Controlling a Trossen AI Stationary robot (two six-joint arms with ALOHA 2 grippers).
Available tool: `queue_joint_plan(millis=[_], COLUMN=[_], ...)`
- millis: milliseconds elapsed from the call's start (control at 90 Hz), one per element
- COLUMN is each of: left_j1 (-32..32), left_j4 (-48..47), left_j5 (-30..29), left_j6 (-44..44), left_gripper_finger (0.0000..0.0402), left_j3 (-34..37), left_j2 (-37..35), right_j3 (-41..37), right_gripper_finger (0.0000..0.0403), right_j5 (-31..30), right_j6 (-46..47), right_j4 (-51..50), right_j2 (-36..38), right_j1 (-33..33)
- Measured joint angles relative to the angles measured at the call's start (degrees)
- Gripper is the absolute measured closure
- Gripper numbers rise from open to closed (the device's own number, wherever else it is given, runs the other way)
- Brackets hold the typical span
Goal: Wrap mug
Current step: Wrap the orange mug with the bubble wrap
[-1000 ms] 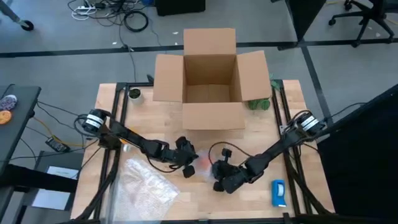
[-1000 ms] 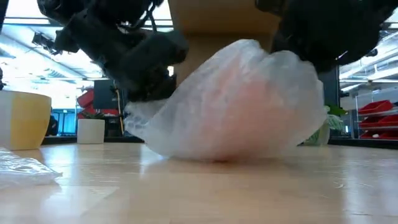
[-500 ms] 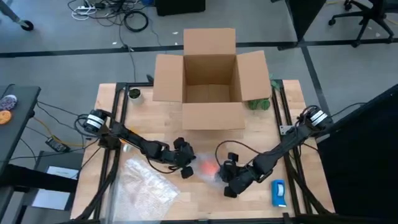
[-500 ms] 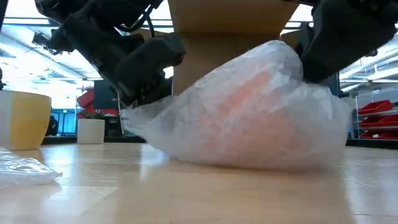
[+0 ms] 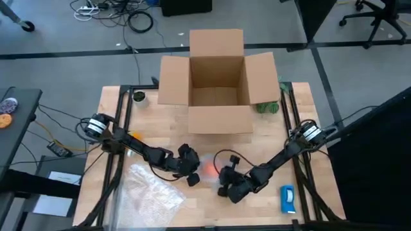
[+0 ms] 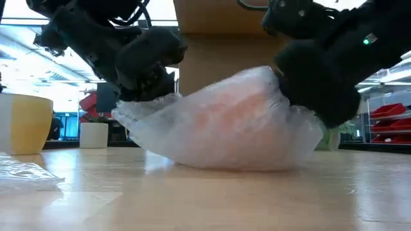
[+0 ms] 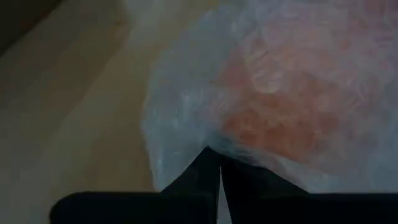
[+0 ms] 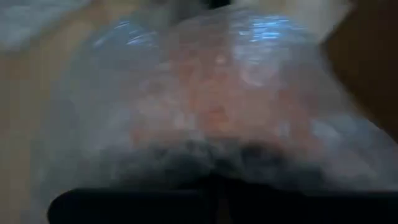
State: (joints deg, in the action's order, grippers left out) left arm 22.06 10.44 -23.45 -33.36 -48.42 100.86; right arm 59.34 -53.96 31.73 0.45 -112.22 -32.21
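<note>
The mug point(image 5: 209, 168) is sat near the table's point(image 5: 148, 109) middle, covered in bubble wrap point(image 6: 225, 131). The wrap is pinched by the closed left gripper point(image 5: 191, 173) and closed right gripper point(image 5: 226, 181) on either side.

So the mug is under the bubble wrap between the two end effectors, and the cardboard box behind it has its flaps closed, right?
Not quite: the cardboard box is open, its flaps folded outward, as the high view shows. The rest holds: the mug shows orange through the bubble wrap, between the left end effector and the right end effector, in front of the box.
</note>
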Motion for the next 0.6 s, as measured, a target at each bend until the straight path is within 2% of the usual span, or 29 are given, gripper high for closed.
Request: queue_joint_plan(millis=[189, 356, 444, 600], left_j1=[-0.18, -0.31, -0.31, -0.36], left_j4=[-0.17, -3.56, -5.2, -4.53], left_j5=[-0.89, -0.36, 0.21, 0.91], left_j6=[1.03, 1.2, 1.2, 2.77], left_gripper_finger=[0.0401, 0.0401, 0.0401, 0.0401], left_j3=[0.36, -0.04, -0.26, -0.45], left_j2=[0.2, 0.05, -0.15, -0.15], right_j3=[-0.01, -0.01, 0.01, -0.01], right_gripper_finger=[0.0403, 0.0399, 0.0383, 0.0341], right_j5=[7.63, 10.92, 13.78, 14.75], right_j6=[-3.34, -4.35, -3.92, -0.68], right_j4=[3.52, 1.31, -1.48, -7.63], right_j2=[-0.69, 1.68, 4.25, 9.19], right_j1=[4.1, 4.84, 4.74, 3.42])
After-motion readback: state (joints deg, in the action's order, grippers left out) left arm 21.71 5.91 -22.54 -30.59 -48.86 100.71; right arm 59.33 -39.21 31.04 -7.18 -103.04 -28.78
